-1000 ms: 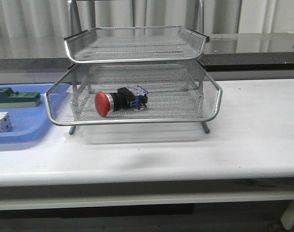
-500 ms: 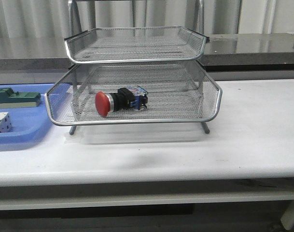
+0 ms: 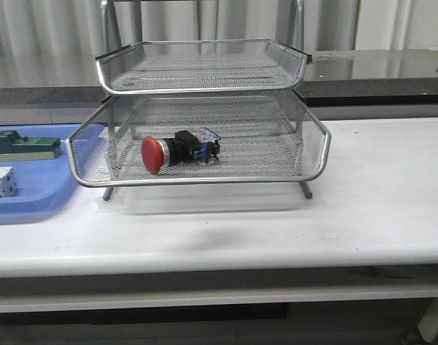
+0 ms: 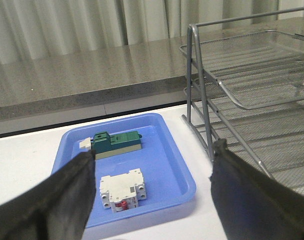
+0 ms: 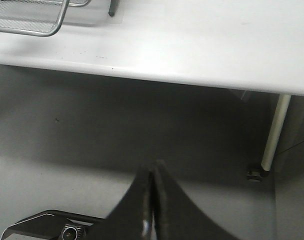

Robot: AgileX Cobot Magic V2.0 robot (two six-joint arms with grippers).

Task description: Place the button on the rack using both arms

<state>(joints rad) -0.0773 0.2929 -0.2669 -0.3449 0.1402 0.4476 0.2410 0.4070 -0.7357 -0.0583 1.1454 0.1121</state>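
Note:
The button (image 3: 177, 149) lies on its side in the pulled-out lower tray of the rack (image 3: 204, 108), red head toward the left. The silver mesh rack (image 4: 251, 100) also shows in the left wrist view. No arm appears in the front view. My left gripper (image 4: 152, 155) is open, hanging above the near edge of the blue tray, nothing between its fingers. My right gripper (image 5: 152, 167) is shut, fingers pressed together with nothing held, hanging past the table edge over the floor.
A blue plastic tray (image 3: 39, 194) sits left of the rack, holding a green block (image 4: 117, 144) and a white breaker (image 4: 121, 189). A grey counter runs behind. The white table (image 5: 201, 50) and one of its legs (image 5: 272, 135) show in the right wrist view.

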